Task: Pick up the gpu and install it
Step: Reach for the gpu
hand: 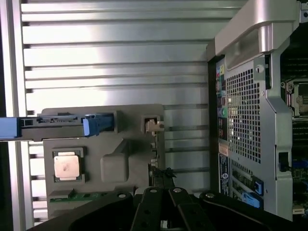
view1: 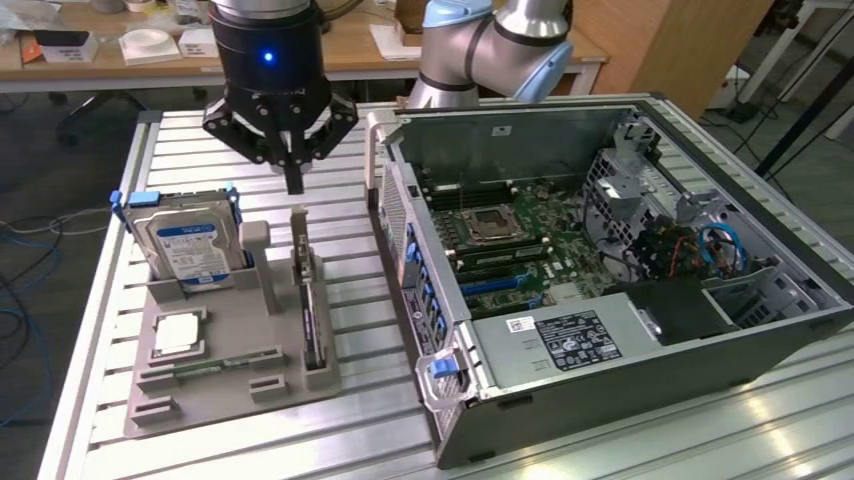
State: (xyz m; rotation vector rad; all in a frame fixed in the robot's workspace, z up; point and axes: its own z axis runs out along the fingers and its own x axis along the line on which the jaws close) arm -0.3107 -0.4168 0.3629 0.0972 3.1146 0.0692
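1. Where the exterior view's left begins, a hard drive (view1: 190,245) stands in a holder (view1: 227,385).
2. The gpu (view1: 310,320) stands on edge in the same holder.
3. The gripper (view1: 294,182) hangs just above it, jaws closed, empty.
4. An open case (view1: 534,420) lies rightmost.

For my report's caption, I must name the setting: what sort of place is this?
Probably a robotics lab workbench for computer assembly: a robot arm at a slotted metal table, an open computer case, and a grey fixture holding parts.
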